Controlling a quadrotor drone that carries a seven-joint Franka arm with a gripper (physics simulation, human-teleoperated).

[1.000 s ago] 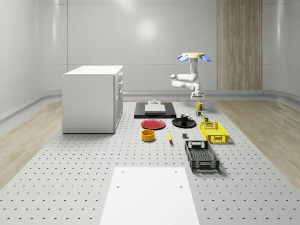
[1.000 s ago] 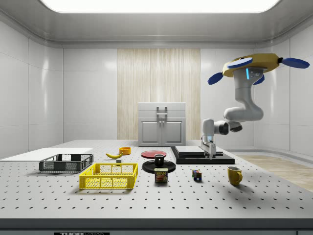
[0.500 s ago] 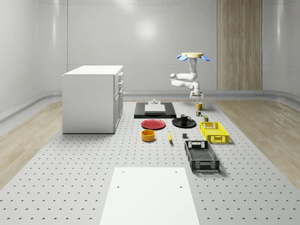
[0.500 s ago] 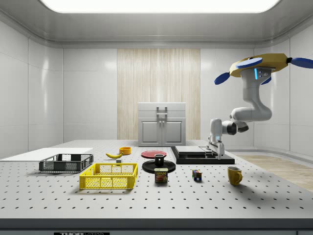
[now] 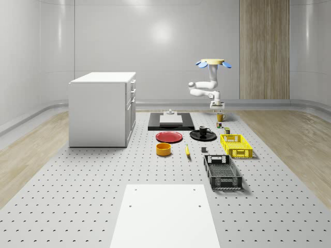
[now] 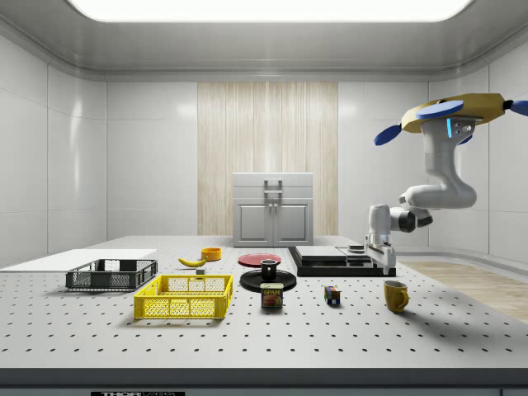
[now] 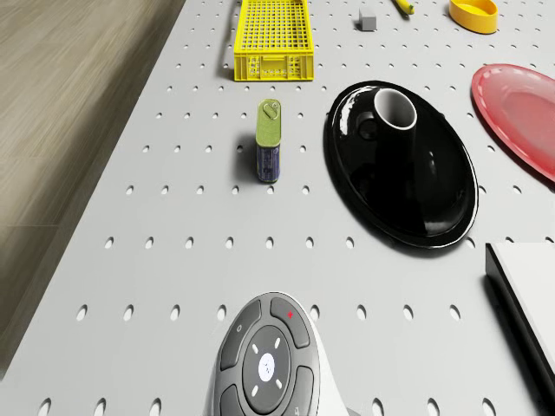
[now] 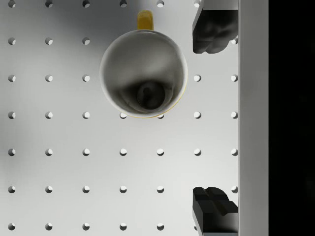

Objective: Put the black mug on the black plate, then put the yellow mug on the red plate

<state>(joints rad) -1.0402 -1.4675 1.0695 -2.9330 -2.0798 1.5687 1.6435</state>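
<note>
The black mug (image 5: 204, 130) stands upright on the black plate (image 5: 203, 137); the drone view has the same mug (image 7: 395, 117) and plate (image 7: 434, 199). Beside them lies the red plate (image 5: 169, 137), bare. The yellow mug (image 6: 395, 295) stands upright on the table near its far right corner in the whole-scene view. My drone (image 6: 450, 115) hovers above that corner. The arm hangs down and my gripper (image 6: 383, 261) is open a little above the yellow mug. In the wrist view the mug (image 8: 143, 73) lies off to one side of the line between the gripper's (image 8: 215, 118) fingertips.
A black slab (image 6: 342, 261) carrying a white block sits just beside the gripper. A tin can (image 7: 269, 139) and a small cube (image 6: 332, 294) stand near the yellow mug. A yellow crate (image 5: 236, 145), black crate (image 5: 222, 171), yellow bowl (image 5: 164, 149), banana (image 5: 187, 150) and white cabinet (image 5: 103, 108) are farther off.
Drone and arm have shifted toward the side view's right, bringing the gripper from beside the black slab to over the yellow mug. Both mugs and both plates stayed put.
</note>
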